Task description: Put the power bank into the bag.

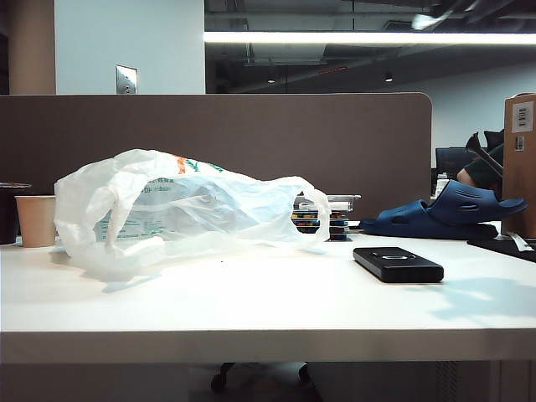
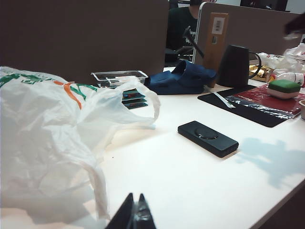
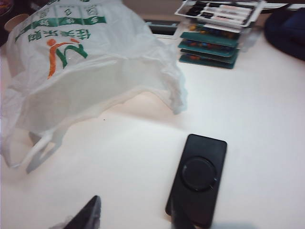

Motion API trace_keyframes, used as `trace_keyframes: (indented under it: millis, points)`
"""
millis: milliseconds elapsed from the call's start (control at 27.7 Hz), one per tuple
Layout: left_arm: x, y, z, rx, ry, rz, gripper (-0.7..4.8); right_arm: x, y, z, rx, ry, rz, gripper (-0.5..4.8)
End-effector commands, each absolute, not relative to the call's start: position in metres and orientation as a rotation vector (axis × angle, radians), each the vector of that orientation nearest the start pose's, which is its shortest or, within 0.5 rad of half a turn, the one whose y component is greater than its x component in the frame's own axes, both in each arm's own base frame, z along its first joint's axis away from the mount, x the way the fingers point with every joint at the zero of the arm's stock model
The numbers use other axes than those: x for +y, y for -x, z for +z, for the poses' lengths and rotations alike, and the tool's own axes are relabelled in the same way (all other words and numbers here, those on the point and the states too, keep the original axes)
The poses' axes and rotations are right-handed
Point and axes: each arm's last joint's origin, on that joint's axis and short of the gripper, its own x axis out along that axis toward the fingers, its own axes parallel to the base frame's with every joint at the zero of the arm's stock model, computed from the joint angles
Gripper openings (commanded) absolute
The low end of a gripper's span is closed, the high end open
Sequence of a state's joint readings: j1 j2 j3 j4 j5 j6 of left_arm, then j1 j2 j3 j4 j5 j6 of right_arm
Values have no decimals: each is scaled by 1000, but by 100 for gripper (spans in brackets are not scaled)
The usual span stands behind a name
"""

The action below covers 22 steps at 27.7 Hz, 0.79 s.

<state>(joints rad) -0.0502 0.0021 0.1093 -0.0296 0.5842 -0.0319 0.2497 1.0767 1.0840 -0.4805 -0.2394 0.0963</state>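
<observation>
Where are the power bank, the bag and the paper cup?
power bank (image 1: 398, 265): exterior view, top face.
bag (image 1: 167, 209): exterior view, crinkled side.
paper cup (image 1: 36, 220): exterior view, side wall.

The white table (image 1: 251, 310) carries the bag (image 1: 167, 209) lying crumpled at the left, a beige paper cup (image 1: 36, 220) beside it, the power bank (image 1: 397, 264) flat towards the right, a dark blue slipper (image 1: 444, 213) behind, and a black mat (image 2: 248, 107).

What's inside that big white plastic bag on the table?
The bag gapes toward the power bank, and the visible hollow looks empty. Its crumpled far part is hidden. The power bank lies outside on the table.
</observation>
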Motion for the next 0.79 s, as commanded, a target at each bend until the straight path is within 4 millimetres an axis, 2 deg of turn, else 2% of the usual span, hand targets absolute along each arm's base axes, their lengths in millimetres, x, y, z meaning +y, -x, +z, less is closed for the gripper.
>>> trace_keyframes:
  millis: [36,686,758,794]
  points:
    - [-20,-82,204,-90,5,-640,-6,68,-232,358,548,-97,465,222]
    - [-20,-82,202,-68,11,-633,-6,83,-294,374,835,-83,409,280]
    - [-20,-82,202,-67,12,-633,-6,84,-299,374,852,-74,387,308]
    - [-20,-82,202,-68,11,-633,-6,84,-302,374,862,-68,374,347]
